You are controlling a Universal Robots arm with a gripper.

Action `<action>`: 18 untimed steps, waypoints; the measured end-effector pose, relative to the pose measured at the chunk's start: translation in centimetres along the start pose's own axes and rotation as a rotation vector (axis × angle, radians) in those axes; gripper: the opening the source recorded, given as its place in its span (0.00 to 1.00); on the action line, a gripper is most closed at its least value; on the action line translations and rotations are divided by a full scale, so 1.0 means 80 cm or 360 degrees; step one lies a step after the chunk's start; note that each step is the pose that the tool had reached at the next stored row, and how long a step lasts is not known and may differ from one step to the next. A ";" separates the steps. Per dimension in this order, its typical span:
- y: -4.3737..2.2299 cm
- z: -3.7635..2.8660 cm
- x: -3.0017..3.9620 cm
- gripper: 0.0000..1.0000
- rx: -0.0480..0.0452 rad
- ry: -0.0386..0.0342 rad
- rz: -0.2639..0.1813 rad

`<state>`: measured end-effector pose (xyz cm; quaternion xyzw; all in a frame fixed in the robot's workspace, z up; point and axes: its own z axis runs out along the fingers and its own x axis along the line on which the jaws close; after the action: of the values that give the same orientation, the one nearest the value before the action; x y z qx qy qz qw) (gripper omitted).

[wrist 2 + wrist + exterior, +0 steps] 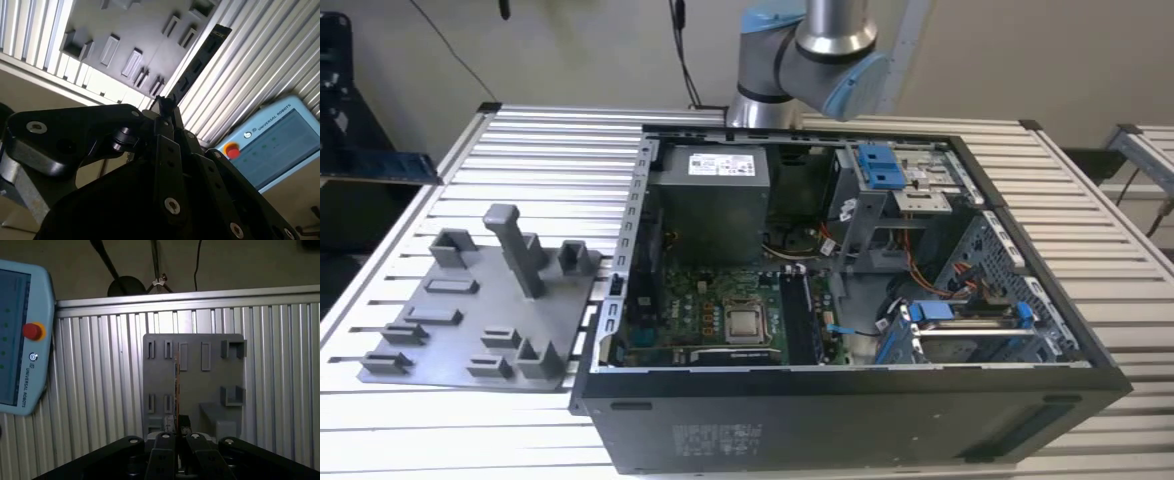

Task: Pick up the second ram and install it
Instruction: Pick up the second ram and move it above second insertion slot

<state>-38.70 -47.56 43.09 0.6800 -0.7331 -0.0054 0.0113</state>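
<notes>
The gripper [162,106] is clamped on the second ram [197,62], jaws closed to barely the stick's thickness. They pinch it near the middle while the rest juts free past the fingertips. In the first wrist view the stick hangs over the grey holder plate [200,385]. That plate lies on the slatted table [520,140] at the exterior view's left, just beside the open computer case [854,430]. A teach pendant [15,340] sits off to one side of the plate.

This stick looks light, thin and rigid, but fragile. I'd judge the flat faces the right place to grip, well clear of the contact edge. Any sideways twist could crack it or let it slide between the pads.

Some things are hard to read. The gripper's linkage hides how deep the stick sits in the jaws. In the first wrist view the stick is edge-on, a mere sliver. It hangs well above the plate. The slots on the motherboard [707,300] are too shadowed to show which are filled.
</notes>
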 end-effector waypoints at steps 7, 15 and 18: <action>-0.0150 -0.0003 -0.0011 0.14 0.0000 0.0000 0.0000; -0.0333 -0.0008 -0.0025 0.14 -0.0001 0.0000 0.0000; -0.0407 -0.0010 -0.0030 0.14 -0.0001 0.0000 0.0000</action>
<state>-35.43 -47.57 43.09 0.6800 -0.7331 -0.0055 0.0115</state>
